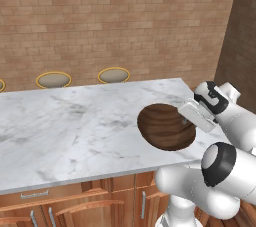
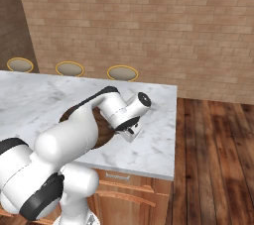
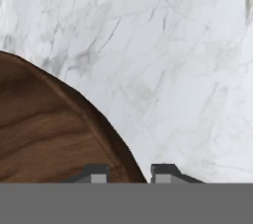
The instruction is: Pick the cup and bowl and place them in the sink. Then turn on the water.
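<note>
Seemingly tilted, bowl (image 1: 165,126) sits on marble counter (image 1: 75,131) before brick wall (image 1: 115,21).

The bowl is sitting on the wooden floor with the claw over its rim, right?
Not the floor. The left base view shows the bowl on the marble counter near its right end. The claw does straddle its rim, as the hand view shows.

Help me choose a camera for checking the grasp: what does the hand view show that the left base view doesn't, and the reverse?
Hand view: the two fingertips straddling the bowl rim, one inside, one outside. Left base view: the whole bowl tilted near the counter's right end, the gripper at its right rim, stools behind, cabinets below. Both show bowl and marble.
</note>
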